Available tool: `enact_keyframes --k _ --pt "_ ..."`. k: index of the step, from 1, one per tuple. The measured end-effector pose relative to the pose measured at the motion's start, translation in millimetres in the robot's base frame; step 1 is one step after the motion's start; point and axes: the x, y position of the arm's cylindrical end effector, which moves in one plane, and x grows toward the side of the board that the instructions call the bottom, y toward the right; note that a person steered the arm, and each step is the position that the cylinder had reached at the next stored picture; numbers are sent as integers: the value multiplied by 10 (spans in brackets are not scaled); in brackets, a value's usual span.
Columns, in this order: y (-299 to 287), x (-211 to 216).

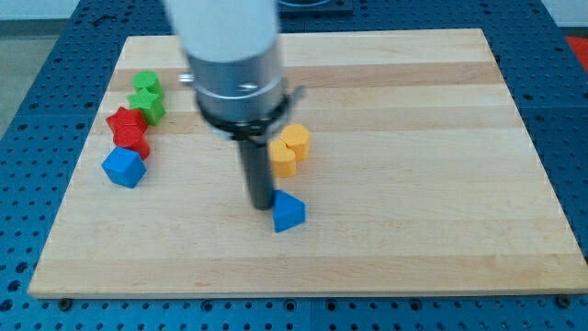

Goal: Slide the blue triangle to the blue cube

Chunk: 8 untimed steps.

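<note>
Wooden board [413,184] | my tip [261,204] touching blue triangle [288,212] | blue cube [123,167] far left

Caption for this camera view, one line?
My tip touches the blue triangle's left side; the blue cube sits far left.

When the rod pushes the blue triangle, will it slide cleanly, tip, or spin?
The blue triangle sits low and flat on the smooth wooden board, so it probably slides, not tips. My tip touches its upper-left edge, off-centre, so it may rotate. It looks rigid.
</note>
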Motion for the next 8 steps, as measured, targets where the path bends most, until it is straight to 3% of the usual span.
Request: enact_keyframes --k 3,4,7,8 --pt "1274 303" --pt "1266 452" --pt "-47 461" --pt "113 463"
